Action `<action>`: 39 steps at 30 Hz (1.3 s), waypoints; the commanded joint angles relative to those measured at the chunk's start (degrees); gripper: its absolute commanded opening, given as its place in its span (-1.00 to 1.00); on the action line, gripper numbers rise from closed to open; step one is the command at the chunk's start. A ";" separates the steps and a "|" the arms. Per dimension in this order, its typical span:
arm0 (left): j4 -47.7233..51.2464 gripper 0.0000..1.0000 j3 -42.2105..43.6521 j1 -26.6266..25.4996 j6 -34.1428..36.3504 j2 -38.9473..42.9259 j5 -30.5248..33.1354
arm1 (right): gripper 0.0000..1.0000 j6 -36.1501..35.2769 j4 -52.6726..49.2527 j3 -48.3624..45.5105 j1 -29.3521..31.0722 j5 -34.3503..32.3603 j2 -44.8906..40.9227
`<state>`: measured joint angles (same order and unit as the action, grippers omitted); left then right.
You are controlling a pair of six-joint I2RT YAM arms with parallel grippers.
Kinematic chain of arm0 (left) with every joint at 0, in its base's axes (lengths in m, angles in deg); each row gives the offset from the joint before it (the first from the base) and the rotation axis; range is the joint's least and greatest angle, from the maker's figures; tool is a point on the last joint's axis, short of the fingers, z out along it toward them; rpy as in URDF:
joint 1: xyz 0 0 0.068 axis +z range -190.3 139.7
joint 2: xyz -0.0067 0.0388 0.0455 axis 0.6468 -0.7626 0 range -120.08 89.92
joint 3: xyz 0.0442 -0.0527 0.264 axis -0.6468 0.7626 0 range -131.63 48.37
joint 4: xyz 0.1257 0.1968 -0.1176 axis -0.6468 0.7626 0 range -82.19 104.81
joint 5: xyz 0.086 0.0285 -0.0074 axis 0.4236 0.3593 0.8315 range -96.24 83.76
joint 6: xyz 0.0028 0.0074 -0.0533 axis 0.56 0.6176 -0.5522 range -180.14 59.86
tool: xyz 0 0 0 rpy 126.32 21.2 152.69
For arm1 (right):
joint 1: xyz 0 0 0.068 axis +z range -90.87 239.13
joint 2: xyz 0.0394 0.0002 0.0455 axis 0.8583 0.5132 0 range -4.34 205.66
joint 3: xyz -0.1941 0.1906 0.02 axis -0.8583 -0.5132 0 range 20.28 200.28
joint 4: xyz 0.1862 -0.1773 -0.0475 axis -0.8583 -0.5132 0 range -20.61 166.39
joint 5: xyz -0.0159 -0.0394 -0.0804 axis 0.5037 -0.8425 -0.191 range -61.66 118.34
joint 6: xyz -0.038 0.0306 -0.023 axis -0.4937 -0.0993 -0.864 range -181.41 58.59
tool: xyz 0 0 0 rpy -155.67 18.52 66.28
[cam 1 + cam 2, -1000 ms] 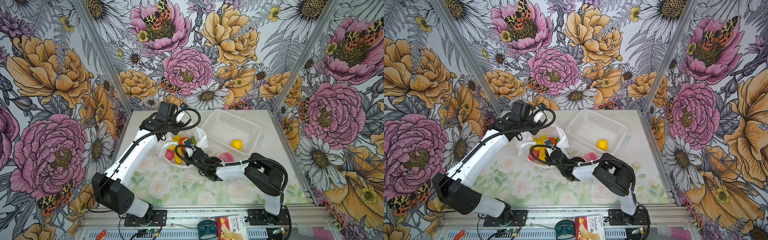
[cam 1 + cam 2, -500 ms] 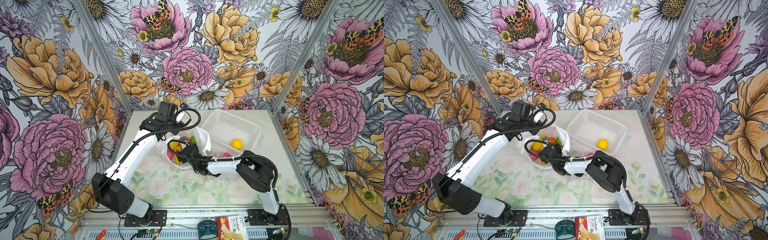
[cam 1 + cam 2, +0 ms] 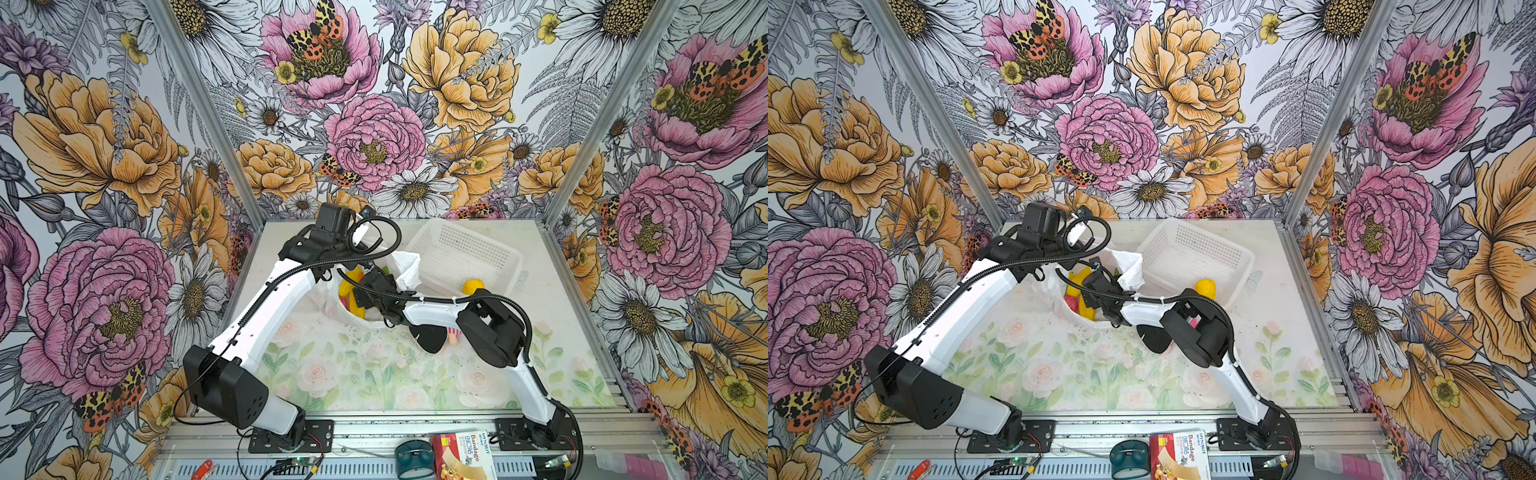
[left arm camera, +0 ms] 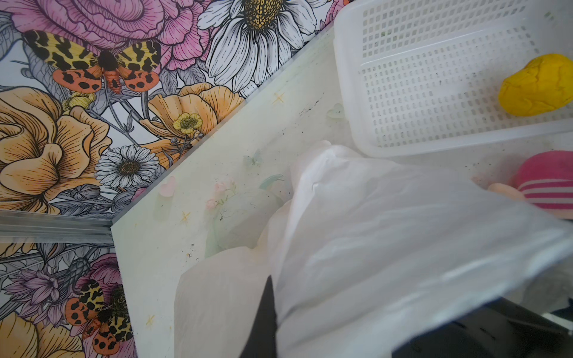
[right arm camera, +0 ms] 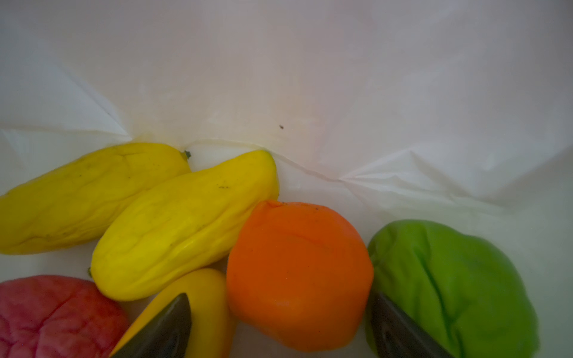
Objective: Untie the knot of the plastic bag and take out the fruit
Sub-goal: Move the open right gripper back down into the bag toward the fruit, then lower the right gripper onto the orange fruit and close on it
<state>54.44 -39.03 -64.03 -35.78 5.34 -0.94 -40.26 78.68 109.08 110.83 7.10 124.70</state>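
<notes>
1. The thin, crinkly, translucent white plastic bag (image 3: 406,266) sits toward the far side of the pale floral-printed table (image 3: 353,374). It is just beside the rigid white perforated plastic basket (image 3: 465,249). In both top views its mouth stands open.
2. The left gripper (image 4: 267,307) is clamped tight on the bag's edge. The white film drapes over it and fills much of the left wrist view.
3. The right gripper (image 5: 279,297) reaches down into the open bag. Its dark fingers (image 5: 167,328) are spread wide and grip nothing.
4. Between those fingers lies a round glossy orange fruit (image 5: 297,272). A wrinkled green fruit (image 5: 449,285) touches it on one side.
5. Two yellow oblong fruits (image 5: 186,223) lie side by side against the orange one. A third yellow fruit (image 5: 207,297) is partly covered by one finger. A pink-red fruit (image 5: 52,316) sits beside that.
6. One more small yellow fruit (image 3: 473,286) lies inside the basket, at its near edge.
7. A pink-striped doll (image 4: 548,179) lies on the table just beside the basket, partly hidden by the bag film in the left wrist view.
</notes>
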 commanded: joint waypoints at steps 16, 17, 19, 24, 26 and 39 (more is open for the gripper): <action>-1.22 -1.00 0.54 0.02 0.08 1.51 -1.17 | -0.27 1.10 9.02 -18.18 -0.20 2.60 -13.77; -1.24 -1.00 0.54 0.00 0.01 1.52 -1.16 | -0.31 1.14 10.00 -19.15 -0.28 2.68 -14.60; -1.19 -1.00 0.60 0.04 0.16 1.55 -1.12 | -0.40 1.10 11.25 -20.40 -0.29 2.87 -15.62; -1.20 -1.00 0.64 -0.09 0.16 1.61 -1.08 | -0.51 1.16 11.95 -21.03 -0.26 3.70 -16.31; -1.24 -1.00 0.56 -0.14 0.16 1.61 -1.11 | -0.51 1.18 12.04 -21.50 -0.20 3.65 -16.93; -1.18 -1.00 0.55 -0.44 0.27 1.87 -1.92 | 0.77 -1.09 6.21 -9.98 -0.72 -1.16 -7.68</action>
<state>54.44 -39.03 -64.10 -35.76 5.54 -0.97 -40.61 87.75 93.67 110.41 9.16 113.00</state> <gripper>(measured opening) 0.045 0.842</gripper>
